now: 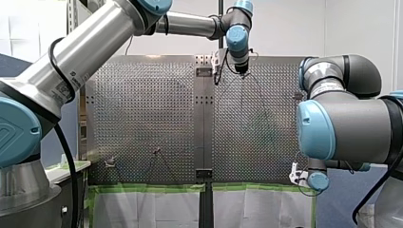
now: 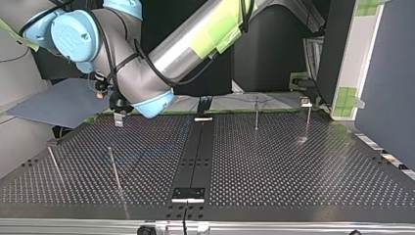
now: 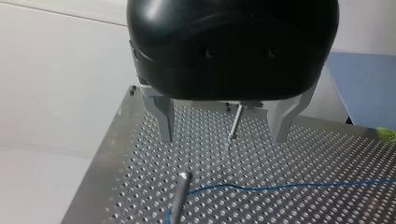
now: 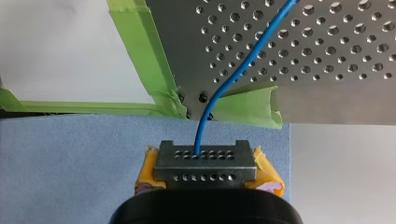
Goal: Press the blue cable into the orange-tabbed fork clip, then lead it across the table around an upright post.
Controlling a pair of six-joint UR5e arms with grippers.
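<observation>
The blue cable runs from the table's taped corner into my right gripper, which is shut on it, yellow pads on both sides. That gripper hangs off the front view's near right corner. The cable crosses the perforated plate and bends at an upright post. My left gripper hovers high over the far end, open and empty, with a second post showing beyond the gap. A small clip on a stem stands at the top view's far right; its tab colour does not show.
Upright posts stand on the perforated table. A dark centre rail splits it. Green tape edges the near side, and a blue mat lies past the corner under my right gripper.
</observation>
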